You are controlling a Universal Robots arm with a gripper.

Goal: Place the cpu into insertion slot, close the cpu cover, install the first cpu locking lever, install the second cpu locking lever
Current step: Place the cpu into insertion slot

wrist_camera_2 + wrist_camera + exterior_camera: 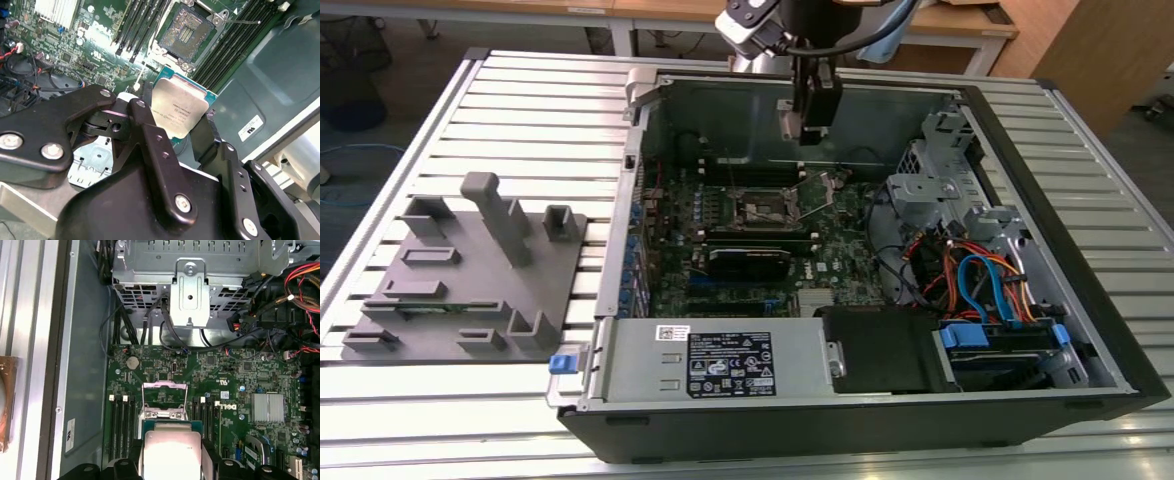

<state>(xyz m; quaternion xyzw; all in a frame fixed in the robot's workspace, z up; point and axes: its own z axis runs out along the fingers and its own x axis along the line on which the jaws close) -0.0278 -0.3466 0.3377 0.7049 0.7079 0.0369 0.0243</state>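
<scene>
A slatted metal bench carries an open computer case lying on its side. A grey moulded fixture sits beside the case, toward the exterior view's left. Inside the case, the green motherboard faces upward, with cable bundles and a drive cage toward the exterior view's right.

The arm comes down from the far edge, and its gripper hangs inside the case near the far wall, above the board and not touching it. In both wrist views the black fingers are clamped on the cpu by two opposite edges, and its dull silver top is in plain sight.

The insertion slot lies on the board nearer the middle of the case. It is uncovered, and its dark contact field shows within the silver rim in the second wrist view. The cpu is held near the slot but apart from it.
</scene>
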